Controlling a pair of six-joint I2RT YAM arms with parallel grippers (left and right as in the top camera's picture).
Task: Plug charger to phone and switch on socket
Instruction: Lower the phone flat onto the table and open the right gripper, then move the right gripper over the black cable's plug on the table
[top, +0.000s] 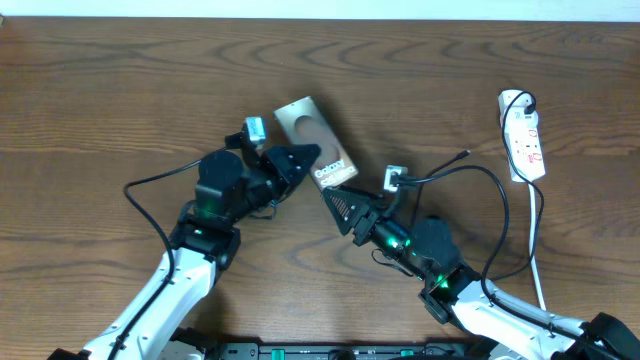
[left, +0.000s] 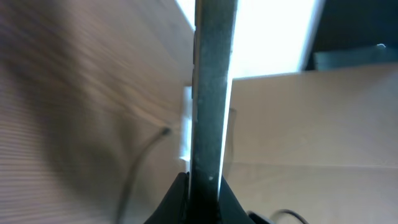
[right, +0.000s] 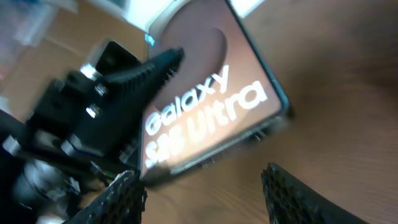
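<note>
The phone (top: 307, 126) lies tilted at the table's middle, its "Galaxy" end toward the right arm. My left gripper (top: 303, 160) is shut on the phone's long edge; in the left wrist view the phone (left: 211, 93) runs edge-on between the jaws (left: 202, 182). My right gripper (top: 345, 207) is open and empty just below the phone's lettered end; its wrist view shows the phone (right: 211, 106) ahead of the spread fingers (right: 205, 199). The charger tip (top: 465, 154) lies free on the table right of the phone, and shows blurred in the left wrist view (left: 165, 132). The socket (top: 523, 135) lies at far right.
A white cord (top: 535, 250) runs from the socket toward the front edge. Black arm cables loop beside both arms, one on the left (top: 150, 205). Bare wooden table (top: 120, 90) lies to the left and back.
</note>
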